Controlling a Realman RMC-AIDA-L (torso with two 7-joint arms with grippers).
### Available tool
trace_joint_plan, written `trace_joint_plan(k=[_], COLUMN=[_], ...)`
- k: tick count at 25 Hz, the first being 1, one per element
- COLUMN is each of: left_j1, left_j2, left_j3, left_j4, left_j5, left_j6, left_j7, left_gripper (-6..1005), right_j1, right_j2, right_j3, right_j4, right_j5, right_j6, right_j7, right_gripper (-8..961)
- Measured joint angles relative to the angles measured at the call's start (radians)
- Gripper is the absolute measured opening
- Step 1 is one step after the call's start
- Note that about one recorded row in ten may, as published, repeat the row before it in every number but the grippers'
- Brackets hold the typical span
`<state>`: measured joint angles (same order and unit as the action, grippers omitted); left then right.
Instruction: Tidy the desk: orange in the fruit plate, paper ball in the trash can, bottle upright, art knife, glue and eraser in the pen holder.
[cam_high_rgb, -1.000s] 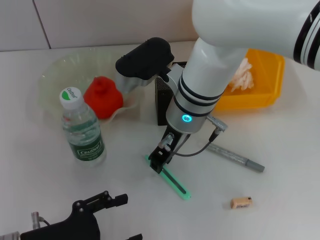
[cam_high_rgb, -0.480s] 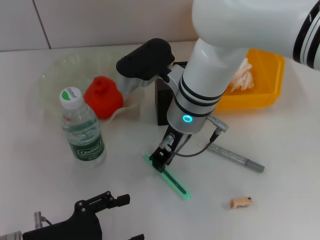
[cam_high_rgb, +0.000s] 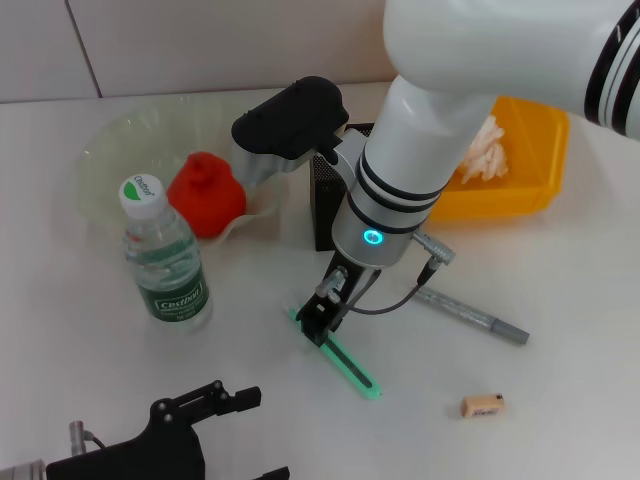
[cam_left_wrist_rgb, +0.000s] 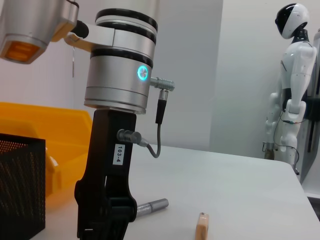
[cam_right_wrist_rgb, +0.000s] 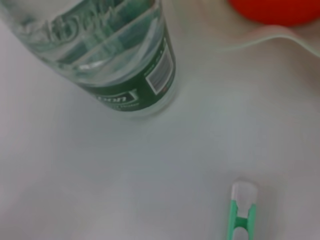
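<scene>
Step in hand: art knife pickup. Right claw (cam_high_rgb: 322, 322) down over upper end of green art knife (cam_high_rgb: 350, 365), which lies flat on table (cam_high_rgb: 560, 300); fingers appear closed on it, contact not clear. Next: lift, carry to pen holder (cam_high_rgb: 325, 205) close behind.

Bottle (cam_high_rgb: 165, 260) upright, orange (cam_high_rgb: 205, 193) in fruit plate (cam_high_rgb: 120, 150). Glue (cam_high_rgb: 470, 315), eraser (cam_high_rgb: 483, 405) loose. Arm's bulk crowds holder. Left claw (cam_high_rgb: 215, 400) parked near edge, spread.
</scene>
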<state>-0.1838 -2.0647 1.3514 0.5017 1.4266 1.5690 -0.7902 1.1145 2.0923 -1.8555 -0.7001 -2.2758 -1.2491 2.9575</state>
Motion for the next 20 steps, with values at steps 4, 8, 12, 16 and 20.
trace_joint_plan(k=[4, 8, 12, 16, 20], left_j1=[-0.002, -0.006, -0.009, -0.014, -0.016], left_j2=[0.000, 0.000, -0.001, -0.001, -0.002], left_j3=[0.003, 0.003, 0.003, 0.003, 0.003], left_j4=[0.000, 0.000, 0.000, -0.005, -0.008], left_j5=[0.000, 0.000, 0.000, 0.000, 0.002], left_j6=[0.000, 0.000, 0.000, 0.000, 0.000], left_j7=[0.001, 0.001, 0.001, 0.001, 0.000], left_gripper=[786, 787, 787, 787, 787], right_j1=[0.001, 0.004, 0.007, 0.007, 0.007], right_j2=[0.000, 0.000, 0.000, 0.000, 0.000], right_j3=[0.000, 0.000, -0.001, -0.001, -0.020], right_j4=[0.003, 0.014, 0.023, 0.023, 0.021], right_j5=[0.002, 0.007, 0.009, 0.009, 0.009], right_j6=[0.002, 0.002, 0.004, 0.008, 0.009], right_j7=[0.000, 0.000, 0.000, 0.000, -0.001], right_gripper=[193, 186, 179, 172, 165])
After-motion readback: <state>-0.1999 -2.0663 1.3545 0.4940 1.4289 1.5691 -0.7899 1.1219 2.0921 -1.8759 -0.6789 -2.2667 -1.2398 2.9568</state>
